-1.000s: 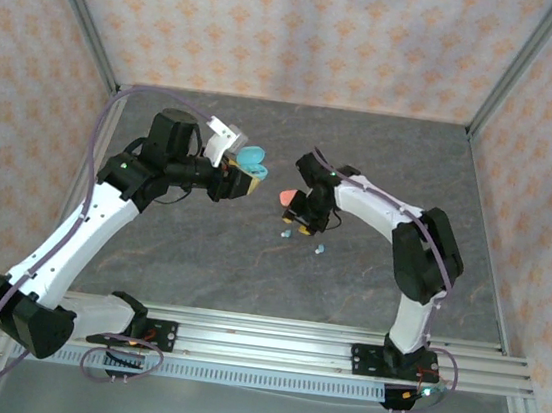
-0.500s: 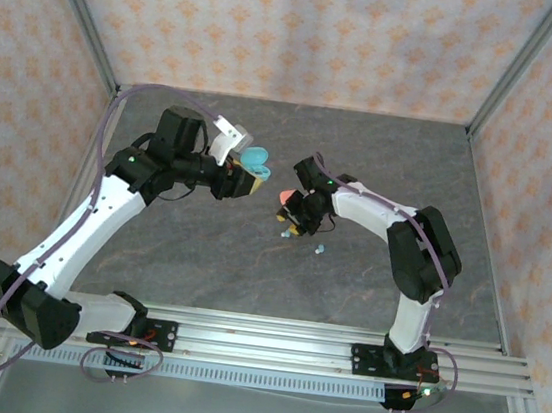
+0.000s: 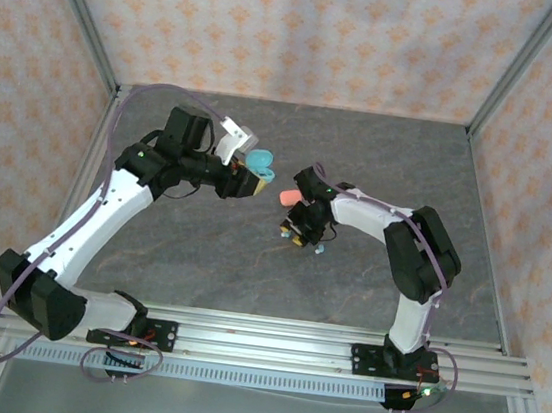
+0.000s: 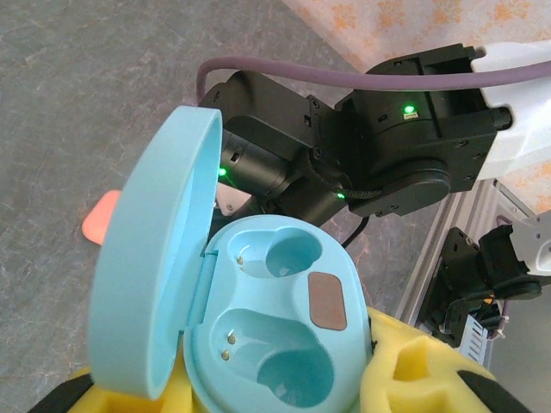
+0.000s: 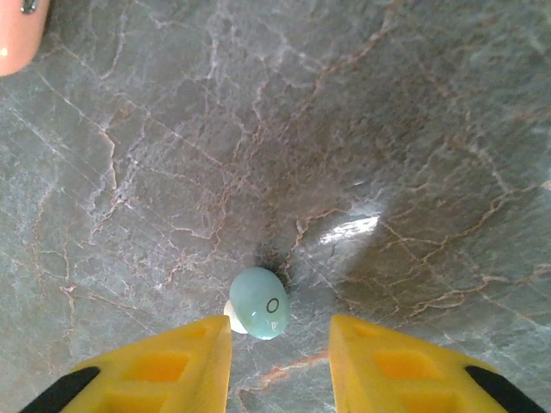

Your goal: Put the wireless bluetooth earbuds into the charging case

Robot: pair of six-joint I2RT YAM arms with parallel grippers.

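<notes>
My left gripper (image 3: 249, 177) is raised off the table and shut on a teal charging case (image 4: 284, 331). The case's lid (image 4: 151, 258) stands open and both wells are empty; yellow fingers (image 4: 415, 366) press its sides. My right gripper (image 3: 299, 234) is low over the table, open. A teal earbud (image 5: 260, 313) lies between its yellow fingertips (image 5: 176, 361), close to the left one, with a clear gap to the right one. Another teal earbud (image 3: 319, 249) lies just right of that gripper.
A salmon-pink case (image 3: 287, 198) lies on the grey marbled table between the two grippers, its corner (image 5: 17, 34) at the right wrist view's top left. The right arm (image 4: 387, 146) stands close behind the held case. Patterned walls enclose the table.
The right gripper has moved toward the near left and come down around a teal earbud, its fingers narrowing a little. The left arm has carried the open case slightly right and a little lower.
</notes>
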